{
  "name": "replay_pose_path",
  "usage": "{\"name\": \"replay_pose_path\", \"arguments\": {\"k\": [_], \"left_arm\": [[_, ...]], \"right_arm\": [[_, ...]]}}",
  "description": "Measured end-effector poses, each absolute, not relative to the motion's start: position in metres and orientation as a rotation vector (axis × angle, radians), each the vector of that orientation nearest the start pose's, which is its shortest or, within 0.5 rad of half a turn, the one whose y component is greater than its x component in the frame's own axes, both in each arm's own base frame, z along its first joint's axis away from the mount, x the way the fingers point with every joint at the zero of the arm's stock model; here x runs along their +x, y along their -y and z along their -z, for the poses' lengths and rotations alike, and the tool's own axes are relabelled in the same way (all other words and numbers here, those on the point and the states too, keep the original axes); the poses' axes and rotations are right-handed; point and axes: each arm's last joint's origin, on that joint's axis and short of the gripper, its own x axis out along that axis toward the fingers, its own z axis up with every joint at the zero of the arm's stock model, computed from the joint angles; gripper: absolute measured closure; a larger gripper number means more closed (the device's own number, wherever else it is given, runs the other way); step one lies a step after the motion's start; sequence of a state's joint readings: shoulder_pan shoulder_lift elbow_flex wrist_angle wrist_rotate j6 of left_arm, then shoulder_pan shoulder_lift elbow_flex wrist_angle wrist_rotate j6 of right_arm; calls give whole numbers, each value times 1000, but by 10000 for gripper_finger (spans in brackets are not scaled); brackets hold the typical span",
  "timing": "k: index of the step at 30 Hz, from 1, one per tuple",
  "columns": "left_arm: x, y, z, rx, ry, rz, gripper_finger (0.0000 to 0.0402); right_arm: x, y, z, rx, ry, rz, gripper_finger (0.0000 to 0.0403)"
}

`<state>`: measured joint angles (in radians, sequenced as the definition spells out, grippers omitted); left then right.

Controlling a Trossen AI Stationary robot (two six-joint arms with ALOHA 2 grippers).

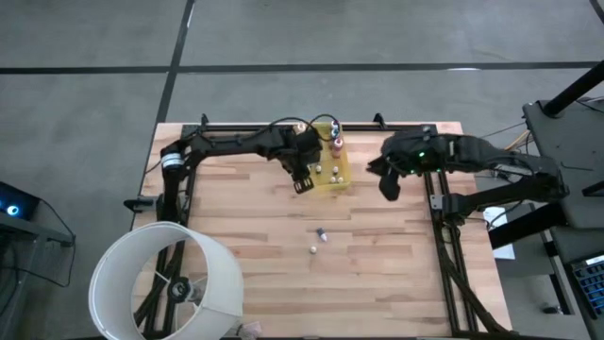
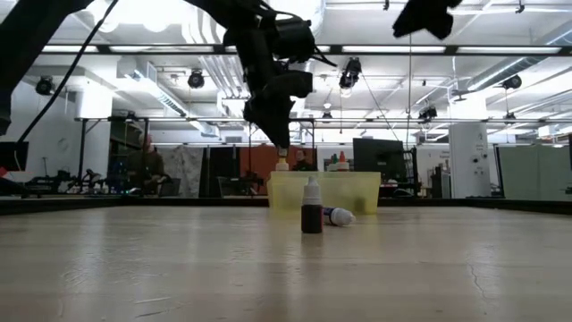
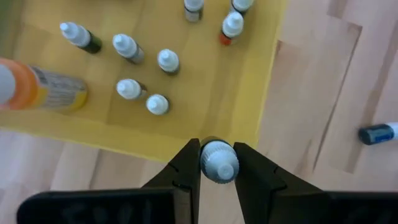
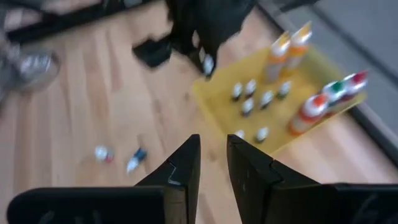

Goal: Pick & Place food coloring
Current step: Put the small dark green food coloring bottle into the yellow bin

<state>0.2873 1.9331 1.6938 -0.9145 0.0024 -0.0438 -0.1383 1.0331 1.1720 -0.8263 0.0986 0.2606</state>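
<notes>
1. The left gripper (image 1: 302, 181) sits just left of centre in the high view, at the yellow tray's (image 1: 342, 181) lower-left edge. Its jaws are closed to a narrow gap on the white cap of one food coloring bottle (image 3: 218, 162). Only the left wrist view shows this grip plainly.
2. The low view shows the held bottle (image 2: 282, 164) hanging above the tray's (image 2: 366, 190) left rim, clear of the table (image 2: 286, 268).
3. The right gripper (image 1: 389, 186) hovers right of the tray in the high view. In the right wrist view, its jaws stand slightly apart with nothing between them (image 4: 212, 163).
4. Several small white-capped bottles (image 3: 140, 74) lie in the tray, beside taller orange-capped bottles (image 4: 289, 46).
5. Two bottles are outside the tray, at lower centre of the high view: a dark one (image 1: 322, 233) and a pale one (image 1: 312, 249). In the low view, the upright one (image 2: 311, 207) has a dark body and a white cap, with the other lying beside it (image 2: 338, 216).
6. Label text is not readable.
</notes>
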Motion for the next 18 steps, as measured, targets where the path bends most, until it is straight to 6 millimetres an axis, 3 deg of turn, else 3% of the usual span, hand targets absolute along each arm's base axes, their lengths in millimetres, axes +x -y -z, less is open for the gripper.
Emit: {"name": "replay_pose_path", "arguments": {"k": [11,18], "left_arm": [[388,-130,-260,-181,-1094,-310,348],[391,-141,-256,-189,-1069,-366,348]], "right_arm": [[164,31,-435,202,-391,475,330],[154,30,-458,183,-318,462,335]]}}
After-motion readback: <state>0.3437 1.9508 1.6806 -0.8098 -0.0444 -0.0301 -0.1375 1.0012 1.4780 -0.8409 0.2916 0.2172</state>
